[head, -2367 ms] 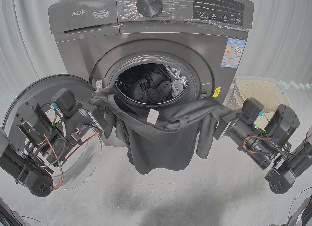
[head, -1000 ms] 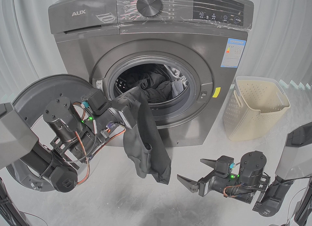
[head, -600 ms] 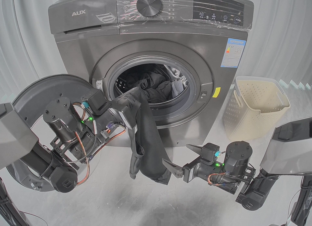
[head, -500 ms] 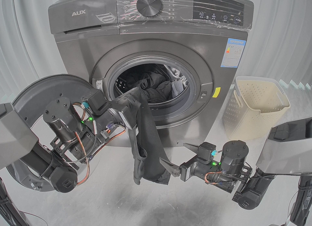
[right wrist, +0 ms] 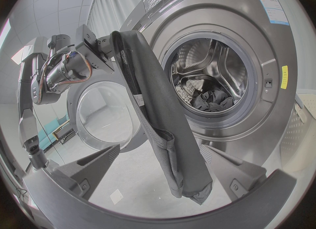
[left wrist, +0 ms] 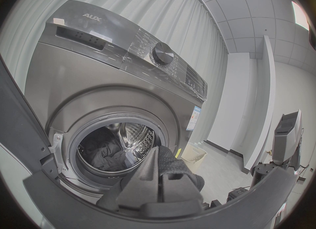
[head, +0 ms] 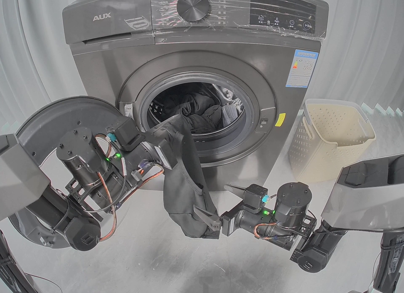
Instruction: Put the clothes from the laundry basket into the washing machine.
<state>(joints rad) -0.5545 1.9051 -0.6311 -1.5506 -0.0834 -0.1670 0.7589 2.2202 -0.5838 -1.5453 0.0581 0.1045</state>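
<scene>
Head view: L tool (head: pixel 167 137) is clamping the top of a dark garment (head: pixel 187 188) just in front of the washing machine (head: pixel 193 49), at the lower-left rim of its opening. The garment is hanging straight down from it. R tool (head: pixel 216 203) is sitting low w/ fingers spread wide at the garment's bottom end; can't tell if they're touching it. The door (head: pixel 63 113) is standing open on the left. Other dark clothes (head: pixel 198 113) are lying in the drum. The laundry basket (head: pixel 336 138) is standing on the floor, right of the machine.

L wrist view: L tool (left wrist: pixel 159 187) is pinching dark garment (left wrist: pixel 179 167) btwn closed fingers, facing the washing machine (left wrist: pixel 98 68) opening; clothes (left wrist: pixel 105 150) are showing inside, laundry basket (left wrist: pixel 192 152) beyond.

R wrist view: R tool (right wrist: pixel 161 150) is gaping wide, w/ the dark garment (right wrist: pixel 158 108) dangling btwn its fingers from the L tool (right wrist: pixel 105 47) above. Clothes (right wrist: pixel 210 99) are sitting in the drum of the washing machine (right wrist: pixel 230 25), behind the garment.
</scene>
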